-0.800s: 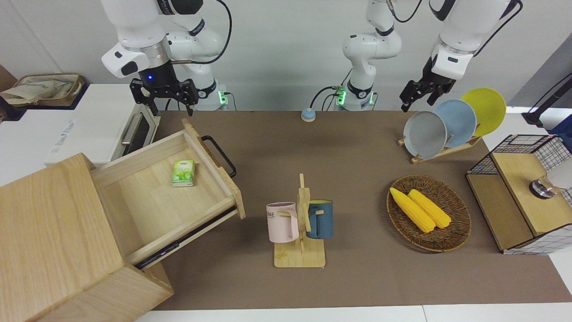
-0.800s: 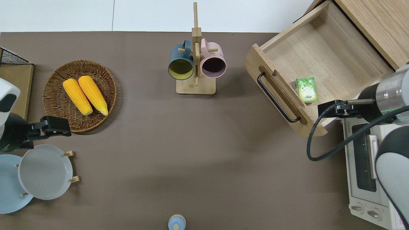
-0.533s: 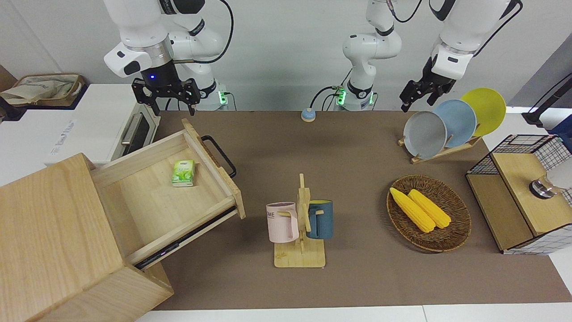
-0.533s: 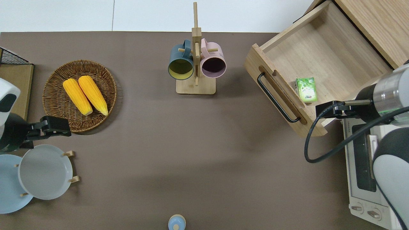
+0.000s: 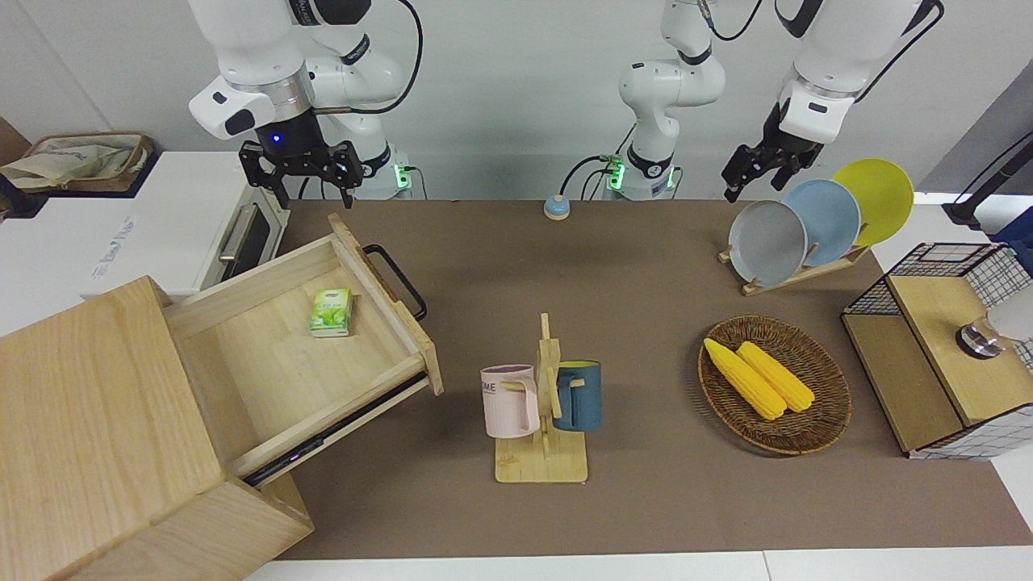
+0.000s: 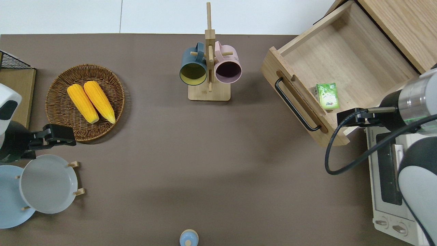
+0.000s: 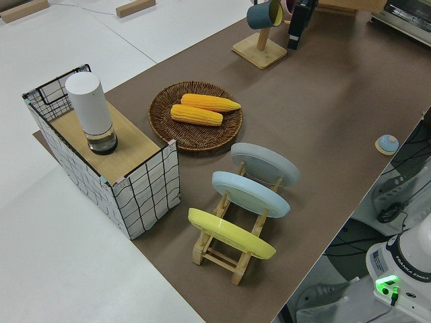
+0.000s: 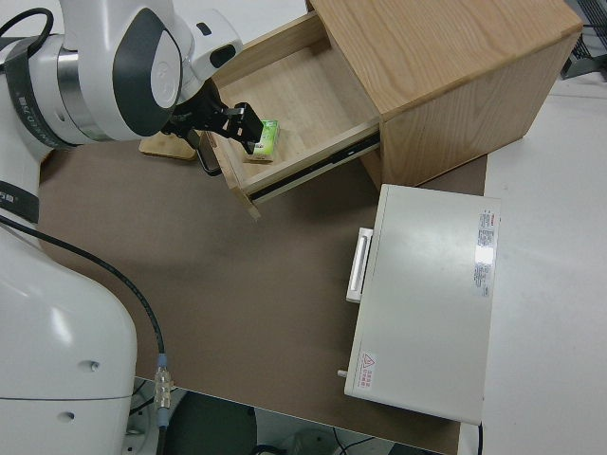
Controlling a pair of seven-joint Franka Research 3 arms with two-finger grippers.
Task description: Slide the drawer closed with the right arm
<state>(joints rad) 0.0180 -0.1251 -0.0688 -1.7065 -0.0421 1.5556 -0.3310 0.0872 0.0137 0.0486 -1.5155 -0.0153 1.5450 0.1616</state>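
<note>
The drawer is seen pulled well out of the wooden box, its front board and black handle turned toward the middle of the table. A small green packet lies on the drawer floor, just inside the front board at the end nearer the robots. Since the drawer stands fully out, the closing is judged not yet begun.

The right gripper is held up in the air, and in the overhead view it is found over the drawer's corner nearest the robots, where the drawer meets the white oven. Its fingers are spread apart and nothing is held between them. No contact with the drawer is seen. This raised position is probably chosen so that the packet and the drawer walls are cleared before the gripper is brought round to the front board.

For the push, the gripper would probably need to be lowered on the handle side of the front board, so that the board can be pressed back toward the box along the line of the rails. The oven, standing just beside the drawer, leaves little room, and a skewed push might jam the drawer.

The left arm is parked.
</note>
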